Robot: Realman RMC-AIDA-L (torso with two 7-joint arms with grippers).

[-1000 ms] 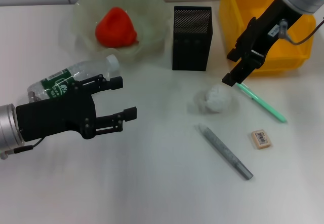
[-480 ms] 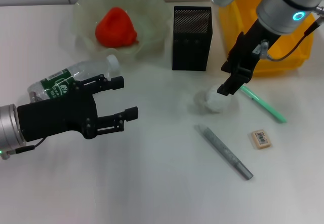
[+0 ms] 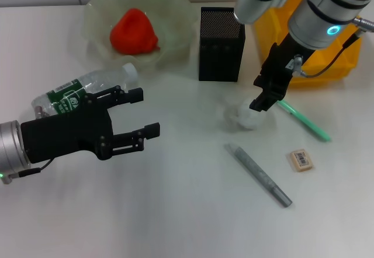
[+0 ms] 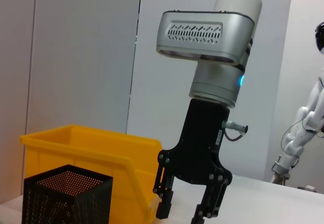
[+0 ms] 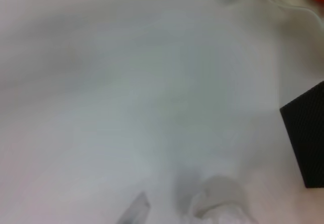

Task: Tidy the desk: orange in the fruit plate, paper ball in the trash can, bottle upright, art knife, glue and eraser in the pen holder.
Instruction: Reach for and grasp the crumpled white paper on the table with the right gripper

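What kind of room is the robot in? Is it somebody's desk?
Probably a robot lab set up like a desk. A white table holds a black mesh pen holder, an eraser and a yellow bin. Plain wall panels and another white robot stand behind.

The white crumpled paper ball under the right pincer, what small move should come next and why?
Probably lower the right pincer a little further and close on the white crumpled paper ball. Its jaws look open and sit directly over the ball's right edge, with the yellow plastic bin just behind for the drop.
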